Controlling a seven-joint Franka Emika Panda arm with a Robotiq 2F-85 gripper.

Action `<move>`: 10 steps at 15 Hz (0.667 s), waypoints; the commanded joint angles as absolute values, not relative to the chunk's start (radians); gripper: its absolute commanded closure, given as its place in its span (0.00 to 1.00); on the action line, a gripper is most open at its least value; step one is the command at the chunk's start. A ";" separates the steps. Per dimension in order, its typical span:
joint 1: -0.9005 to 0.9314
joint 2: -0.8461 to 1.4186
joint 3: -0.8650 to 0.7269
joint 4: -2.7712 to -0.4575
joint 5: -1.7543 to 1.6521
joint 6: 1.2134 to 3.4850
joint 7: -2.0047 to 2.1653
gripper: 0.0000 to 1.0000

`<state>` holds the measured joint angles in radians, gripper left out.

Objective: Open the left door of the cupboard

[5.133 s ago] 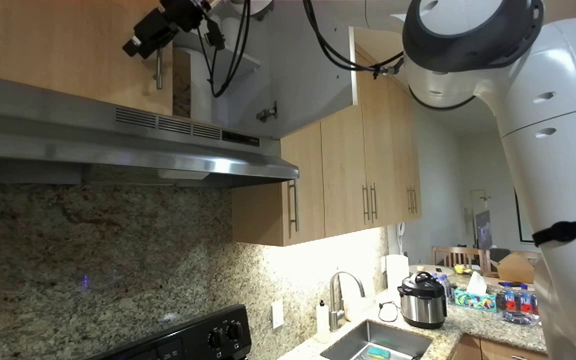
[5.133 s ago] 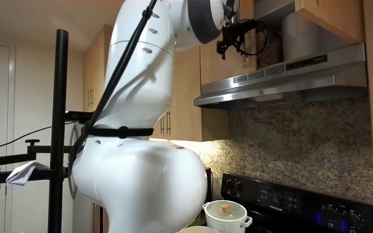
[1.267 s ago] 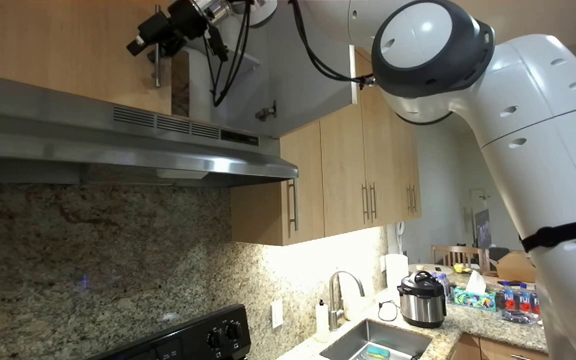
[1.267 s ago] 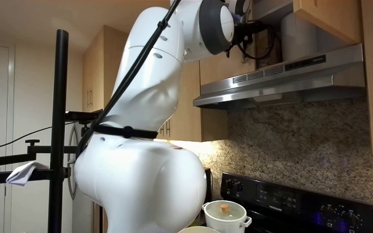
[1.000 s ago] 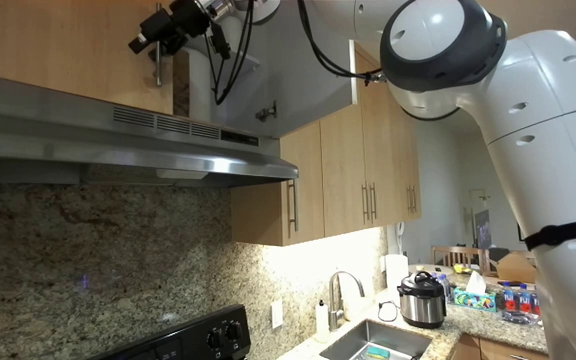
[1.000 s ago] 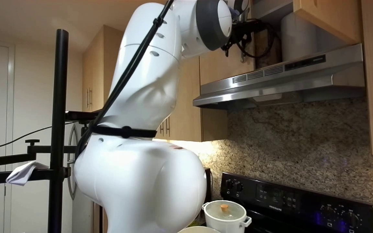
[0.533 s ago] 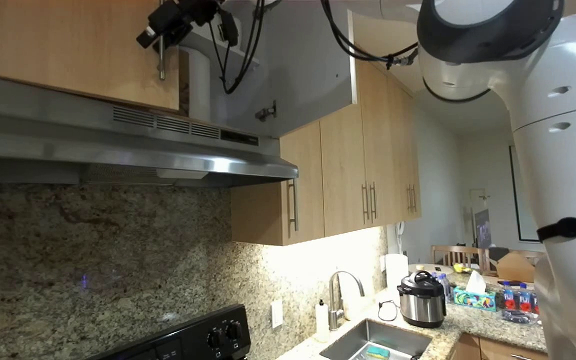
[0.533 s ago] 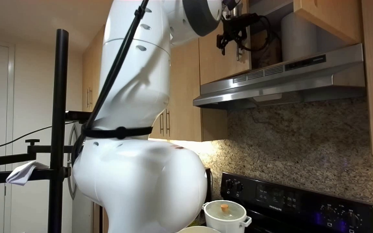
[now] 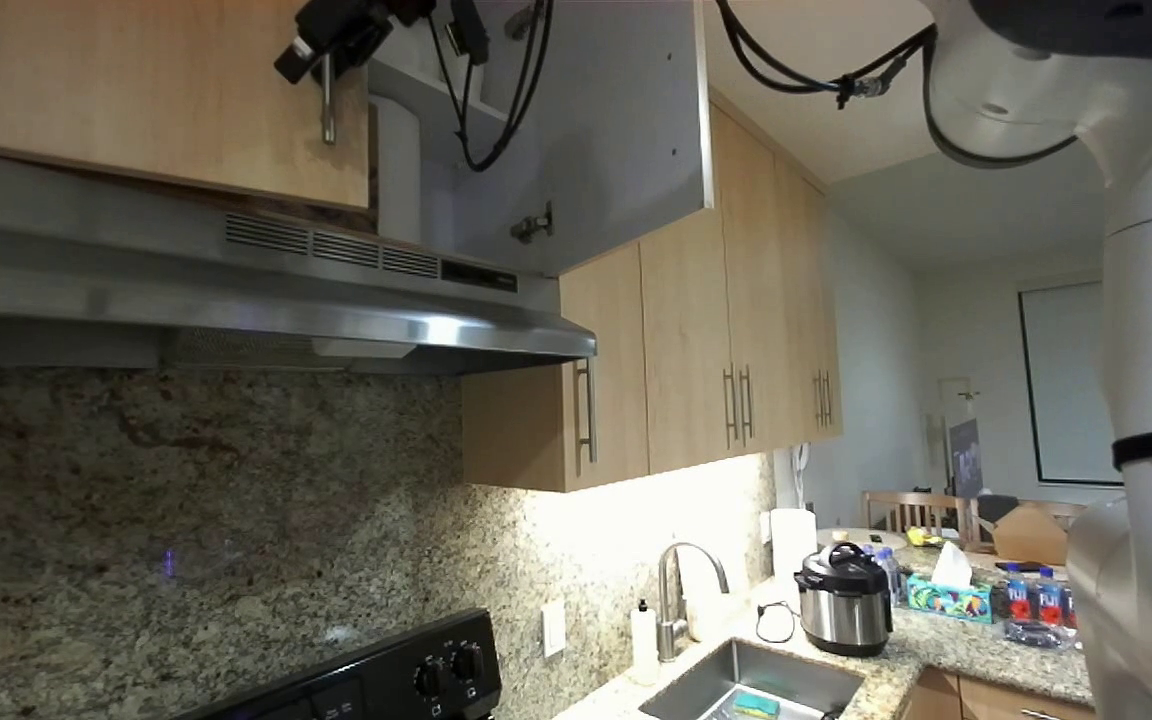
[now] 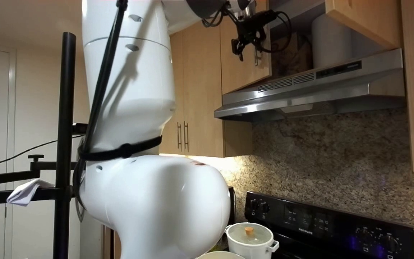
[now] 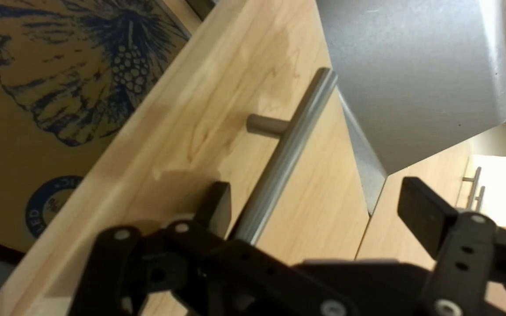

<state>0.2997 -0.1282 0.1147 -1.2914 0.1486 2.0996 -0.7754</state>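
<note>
The left door (image 9: 156, 100) of the cupboard (image 9: 439, 185) is a honey-wood panel and stands ajar, swung a little outward. It also shows in an exterior view (image 10: 241, 57) and in the wrist view (image 11: 323, 188). Its metal bar handle (image 11: 288, 149) runs between the fingers of my gripper (image 11: 319, 210), close to the left finger. The fingers are wide apart, with a broad gap on the right. In both exterior views my black gripper (image 9: 321, 60) (image 10: 238, 50) is at the handle (image 9: 328, 110); its fingers partly hide the handle's upper part.
The cupboard's other door (image 9: 626, 120) stands wide open, grey face showing. Inside are a printed cardboard box (image 11: 51, 87) and a white cylinder (image 10: 331, 43). The steel range hood (image 9: 286, 290) lies directly below. A white pot (image 10: 250, 242) and black stand (image 10: 65, 144) are lower down.
The left door has swung outward, opening a gap above the hood's edge. The gripper moved with it at the handle, and the arm drew back from the cupboard.
</note>
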 commanded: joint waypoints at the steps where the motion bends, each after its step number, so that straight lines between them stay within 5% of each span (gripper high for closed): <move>1: 0.340 -0.247 0.195 -1.447 0.082 2.258 -0.689 0.00; 10: 0.286 -0.384 0.341 -1.617 -0.205 2.349 -0.278 0.00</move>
